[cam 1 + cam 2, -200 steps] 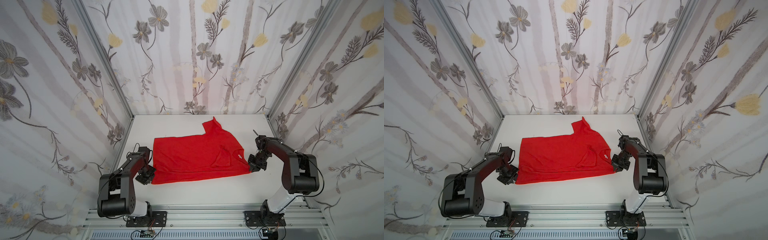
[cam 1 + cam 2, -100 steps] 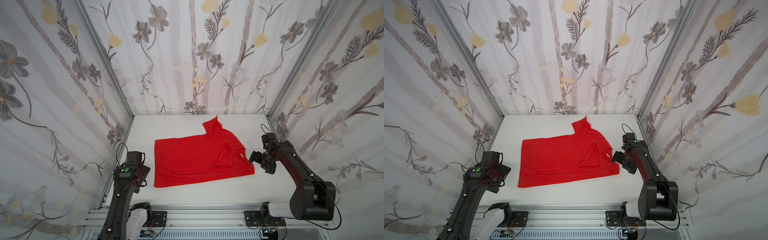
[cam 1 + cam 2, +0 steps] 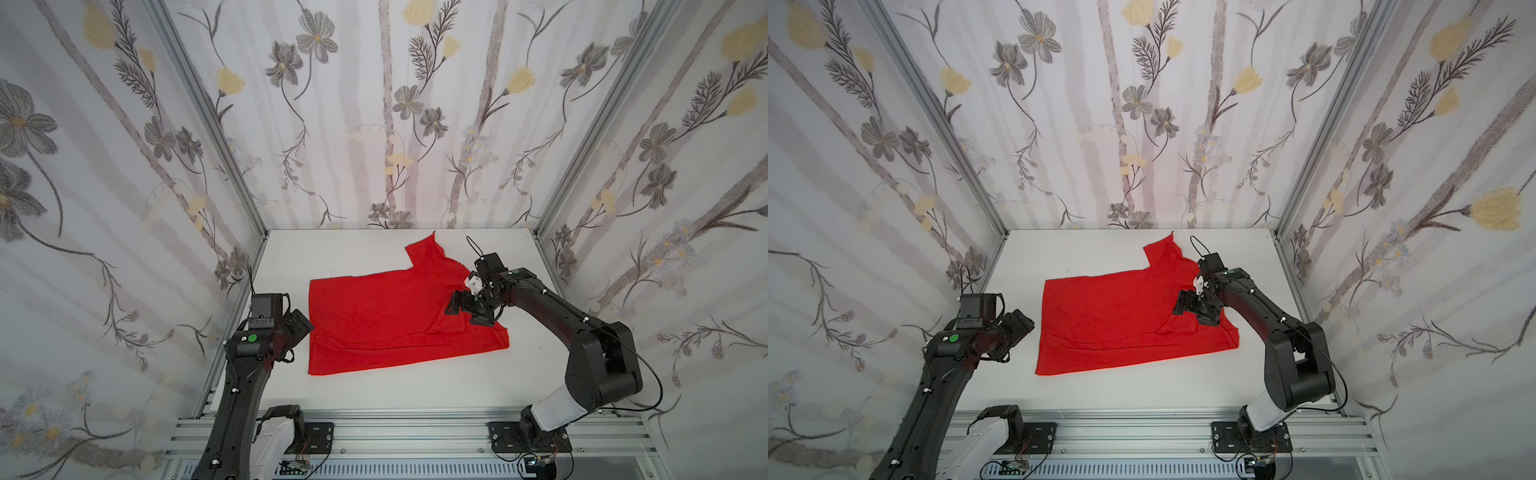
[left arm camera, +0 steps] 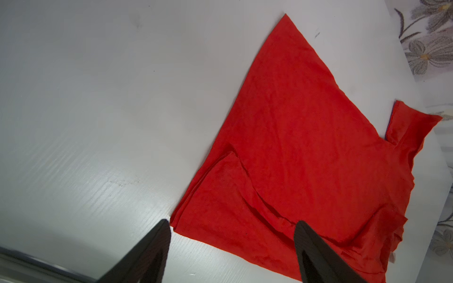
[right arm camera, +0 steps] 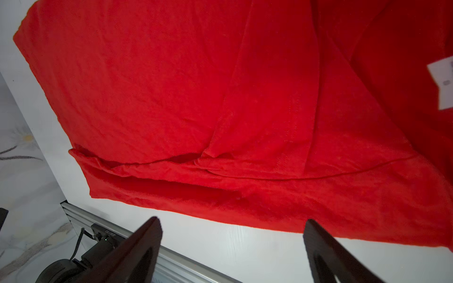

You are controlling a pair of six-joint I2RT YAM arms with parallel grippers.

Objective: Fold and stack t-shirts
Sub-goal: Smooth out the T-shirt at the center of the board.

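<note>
Red t-shirt (image 3: 386, 316) down flat on the white counter (image 3: 353, 253), partly folded, one sleeve pointing at the back wall, seen in both top views. The left tool (image 3: 301, 326) sits just beside the shirt's edge on its own side, and its wrist view shows the fingers (image 4: 157, 245) spread wide, nothing between them. Over the opposite end hangs the right tool (image 3: 461, 307), splayed apart as well and gripping nothing. A white neck label (image 5: 443, 83) peeks out nearby.

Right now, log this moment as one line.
t-shirt: flat on table, near sleeve folded in, far sleeve out | left gripper: open, empty, beside hem | right gripper: open, empty, above collar end
</note>
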